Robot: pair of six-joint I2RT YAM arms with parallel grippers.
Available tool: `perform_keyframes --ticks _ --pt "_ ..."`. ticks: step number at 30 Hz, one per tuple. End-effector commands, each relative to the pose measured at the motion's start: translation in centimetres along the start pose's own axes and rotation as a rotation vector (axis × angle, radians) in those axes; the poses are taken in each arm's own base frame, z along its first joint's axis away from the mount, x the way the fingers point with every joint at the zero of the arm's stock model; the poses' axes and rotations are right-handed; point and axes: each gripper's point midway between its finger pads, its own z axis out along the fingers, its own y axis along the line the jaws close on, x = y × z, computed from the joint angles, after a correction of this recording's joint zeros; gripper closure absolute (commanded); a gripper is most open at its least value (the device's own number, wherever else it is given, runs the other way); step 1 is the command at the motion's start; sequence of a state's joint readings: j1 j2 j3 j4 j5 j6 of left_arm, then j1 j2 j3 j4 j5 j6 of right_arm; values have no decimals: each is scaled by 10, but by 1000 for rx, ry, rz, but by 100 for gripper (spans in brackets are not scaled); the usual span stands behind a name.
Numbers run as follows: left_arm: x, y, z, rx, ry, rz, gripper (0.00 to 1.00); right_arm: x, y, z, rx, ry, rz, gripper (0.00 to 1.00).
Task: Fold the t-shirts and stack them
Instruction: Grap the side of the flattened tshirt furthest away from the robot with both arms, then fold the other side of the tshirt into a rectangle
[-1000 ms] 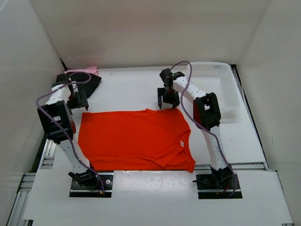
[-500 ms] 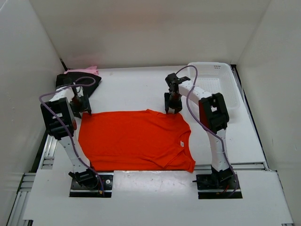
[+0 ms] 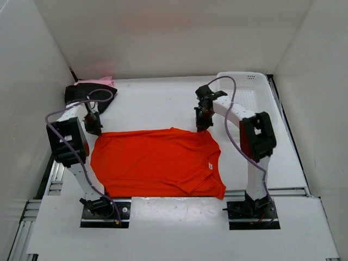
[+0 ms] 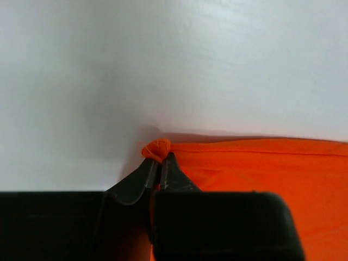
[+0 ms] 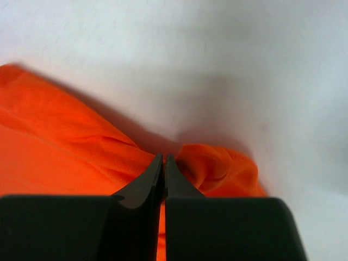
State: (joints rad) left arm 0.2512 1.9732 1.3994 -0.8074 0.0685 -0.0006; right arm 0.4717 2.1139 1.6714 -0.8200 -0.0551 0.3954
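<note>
White counter (image 3: 163, 98) held the orange t-shirt (image 3: 157, 163) spread flat by its near edge. My left hand (image 3: 96, 129) and right hand (image 3: 201, 125) each pinched a far corner, fingers closed tight. First fold, I judged: next, lift both corners together toward the near edge.

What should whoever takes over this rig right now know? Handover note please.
Left gripper: shut on the far left corner of the orange t-shirt.
Right gripper: shut on its far right corner.
The orange t-shirt lies spread flat mid-table, not yet folded.
Black t-shirt and pink t-shirt sit together at the table's far left; cannot tell if they are folded.
White mesh basket: far right.
Left to do: fold the orange one, probably by drawing its far edge toward the arms, then stack.
</note>
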Motion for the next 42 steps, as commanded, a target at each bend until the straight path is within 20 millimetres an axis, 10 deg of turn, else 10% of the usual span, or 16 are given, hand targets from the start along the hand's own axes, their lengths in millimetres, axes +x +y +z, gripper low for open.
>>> perform_keyframes --ticks 1,5,12,17,28,36,42 --pt "-22 5 -66 -65 -209 13 90 -4 17 -73 -66 -200 -45 100" --pt "-1 10 -107 -110 -309 10 90 54 17 -86 -52 -245 -102 100" --pt "105 21 -80 -168 -175 12 90 200 -2 -47 -31 -104 -209 79" --pt "152 23 -63 -176 -103 21 90 237 -18 -51 -57 -129 -225 72" --pt "159 23 -64 -176 -106 21 90 172 6 -101 -88 -326 -204 43" --pt "149 21 -69 -167 -128 21 90 111 44 -50 -119 -186 -269 29" --pt "142 20 -72 -167 -139 21 90 98 33 -16 -119 -103 -245 25"
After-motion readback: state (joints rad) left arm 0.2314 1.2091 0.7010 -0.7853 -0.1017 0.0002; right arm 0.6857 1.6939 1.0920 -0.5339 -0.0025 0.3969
